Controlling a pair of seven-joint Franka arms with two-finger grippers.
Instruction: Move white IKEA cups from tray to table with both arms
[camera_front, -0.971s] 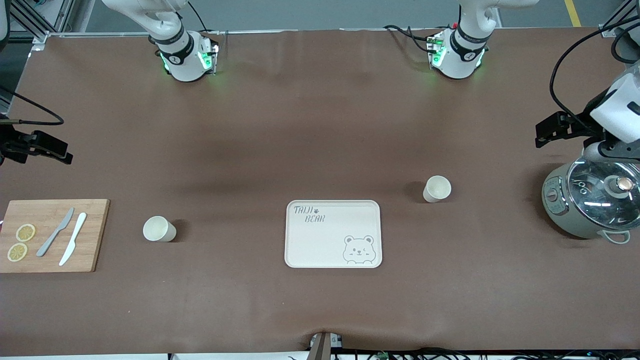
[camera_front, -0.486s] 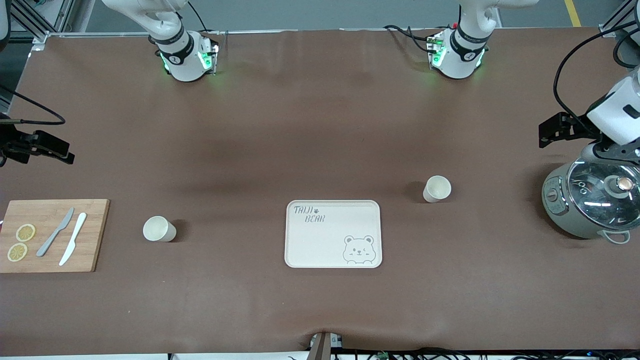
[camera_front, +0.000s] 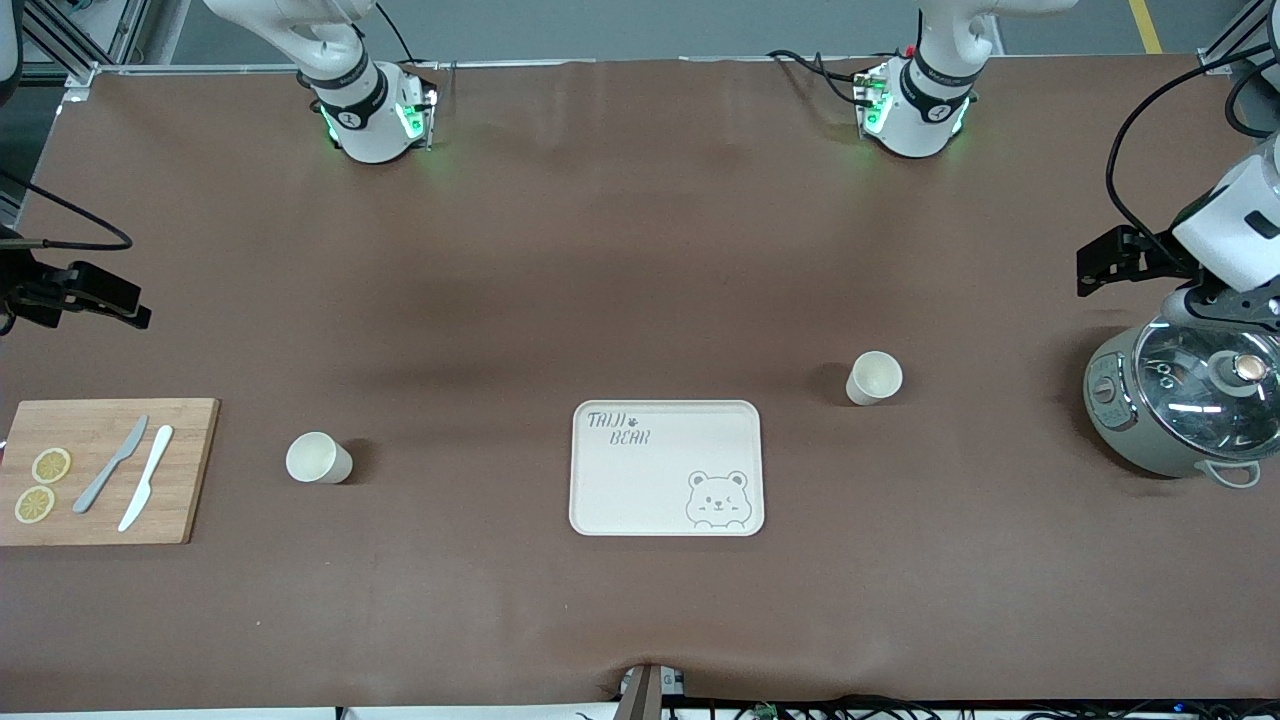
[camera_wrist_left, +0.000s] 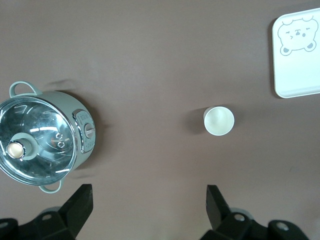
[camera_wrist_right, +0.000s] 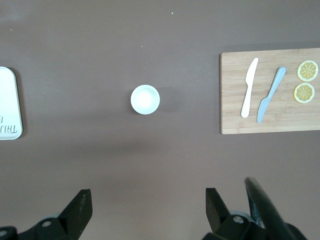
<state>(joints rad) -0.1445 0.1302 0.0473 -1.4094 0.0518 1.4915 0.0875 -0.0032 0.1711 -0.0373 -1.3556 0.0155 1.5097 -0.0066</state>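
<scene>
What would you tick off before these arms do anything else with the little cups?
1. Tray holds no cups: ok.
2. Cup toward the right arm's end upright on the table: ok.
3. Cup toward the left arm's end upright on the table: ok.
4. Left gripper open, empty, up above the cooker: ok.
5. Right gripper open, empty, up at its end of the table: ok.

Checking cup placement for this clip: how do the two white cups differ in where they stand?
The cup toward the right arm's end stands nearer the front camera, beside the cutting board; the cup toward the left arm's end stands farther, closer to the tray. Both stand upright on the table, ungripped.
</scene>
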